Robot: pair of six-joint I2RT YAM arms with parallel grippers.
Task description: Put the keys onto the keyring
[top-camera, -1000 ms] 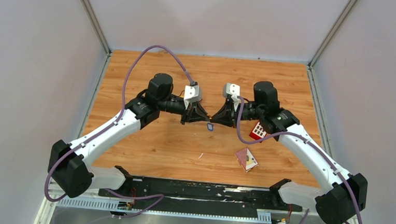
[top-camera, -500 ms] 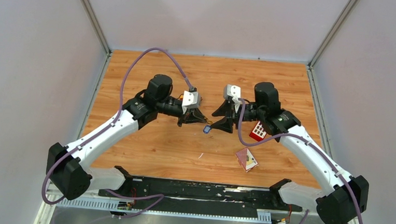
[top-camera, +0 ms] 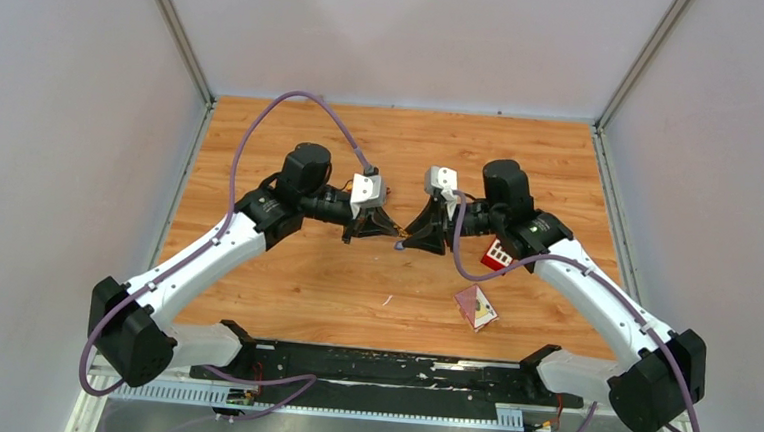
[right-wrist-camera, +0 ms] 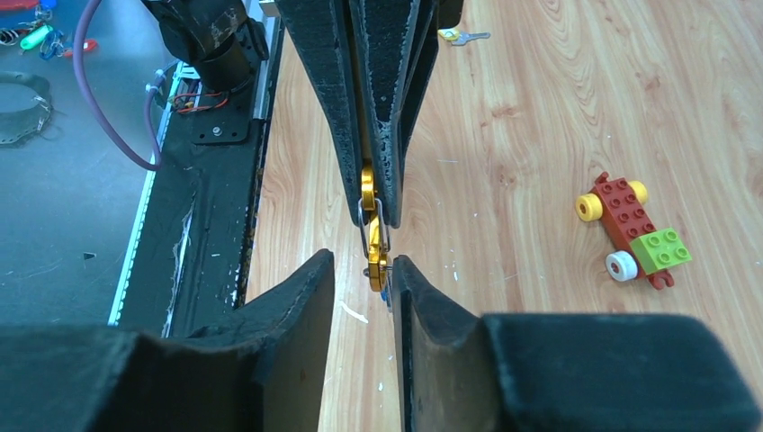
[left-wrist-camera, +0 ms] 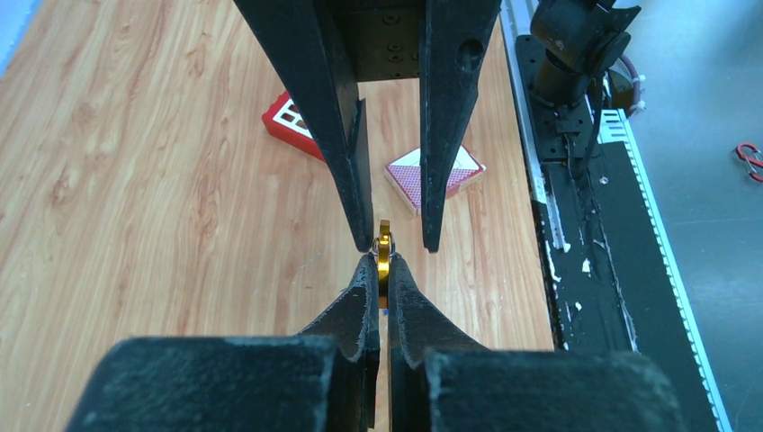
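Note:
The gold keyring (left-wrist-camera: 384, 256) is held edge-on above the table, pinched at the tips of my left gripper (left-wrist-camera: 382, 261), which is shut on it. In the right wrist view the keyring (right-wrist-camera: 371, 225) sticks out from the left fingers (right-wrist-camera: 382, 90). Its free end lies between the jaws of my right gripper (right-wrist-camera: 363, 261), which stand apart with a gap on the left side. A sliver of the blue key (right-wrist-camera: 385, 290) shows just behind the ring's end. The yellow-headed key (right-wrist-camera: 457, 37) lies on the wood farther off. In the top view both grippers (top-camera: 382, 234) (top-camera: 409, 240) meet tip to tip mid-table.
A red block with white squares (top-camera: 499, 253) lies right of the right gripper, and a pink card pack (top-camera: 476, 307) nearer the front. A red-and-green toy car (right-wrist-camera: 634, 229) sits on the wood. The black base rail (top-camera: 379, 366) runs along the near edge.
My right gripper has let go and opened, and is now closing over the ring's end. The dangling blue key is now mostly hidden between the grippers. My left gripper has closed on the ring.

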